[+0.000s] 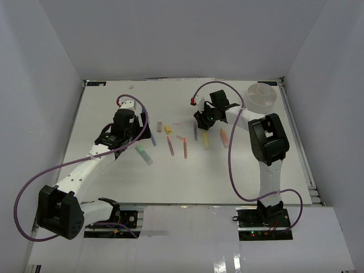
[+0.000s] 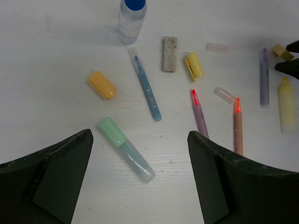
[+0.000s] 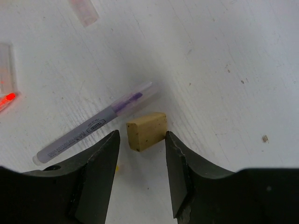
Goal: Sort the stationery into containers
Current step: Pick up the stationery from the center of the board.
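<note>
Pens, highlighters and erasers lie scattered mid-table. My left gripper (image 1: pixel 132 141) is open and empty, and hovers over a green highlighter (image 2: pixel 124 148) that lies between its fingers in the left wrist view. Beyond it lie a blue pen (image 2: pixel 145 86), a blue-capped bottle (image 2: pixel 131 18), an orange cap (image 2: pixel 101 85), a pink pen (image 2: pixel 201 114) and an orange pen (image 2: pixel 238 128). My right gripper (image 3: pixel 142 136) is open, low over the table, astride a small yellow eraser (image 3: pixel 147 130) next to a purple pen (image 3: pixel 93 123). The round white tub (image 1: pixel 273 102) stands at the far right.
A grey eraser (image 2: pixel 169 47), a yellow piece (image 2: pixel 194 65), two clear caps (image 2: pixel 218 47) and a yellow highlighter (image 2: pixel 286 105) lie among the pens. An orange highlighter (image 1: pixel 224 137) lies by the right arm. Grey walls close in the table.
</note>
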`<state>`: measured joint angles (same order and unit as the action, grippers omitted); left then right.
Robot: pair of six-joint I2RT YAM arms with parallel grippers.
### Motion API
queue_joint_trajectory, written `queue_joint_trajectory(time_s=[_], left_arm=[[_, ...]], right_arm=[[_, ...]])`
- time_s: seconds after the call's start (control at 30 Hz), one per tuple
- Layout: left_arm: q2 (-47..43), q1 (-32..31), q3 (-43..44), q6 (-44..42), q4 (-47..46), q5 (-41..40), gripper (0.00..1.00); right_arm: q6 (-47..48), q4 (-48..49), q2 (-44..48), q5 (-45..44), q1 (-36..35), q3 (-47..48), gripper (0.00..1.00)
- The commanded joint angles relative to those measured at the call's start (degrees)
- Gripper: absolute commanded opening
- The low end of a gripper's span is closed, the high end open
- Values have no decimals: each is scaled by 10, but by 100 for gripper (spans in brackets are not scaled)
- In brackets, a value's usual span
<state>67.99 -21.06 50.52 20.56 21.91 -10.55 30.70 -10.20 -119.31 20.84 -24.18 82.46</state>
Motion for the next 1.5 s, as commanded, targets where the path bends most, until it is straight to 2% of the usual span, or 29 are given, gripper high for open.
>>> queue_joint_trajectory(time_s=[0.0, 0.5, 0.83, 1.07, 1.47], left_arm=[[-5, 4, 19, -3, 0, 2, 94], [-7, 4, 20, -4, 1, 4, 94], [-6, 4, 20, -4, 2, 5, 94], [-5, 4, 20, -5, 2, 5, 94], [0, 4, 21, -5, 4, 5, 94]], right_arm=[[8, -12, -7, -4, -4, 15, 49], [-13, 6, -4, -47, -3, 29, 40], [17, 19, 15, -6, -2, 4, 44], [63, -18, 7, 17, -4, 25, 50], [93, -37, -18, 10, -13, 64, 50]])
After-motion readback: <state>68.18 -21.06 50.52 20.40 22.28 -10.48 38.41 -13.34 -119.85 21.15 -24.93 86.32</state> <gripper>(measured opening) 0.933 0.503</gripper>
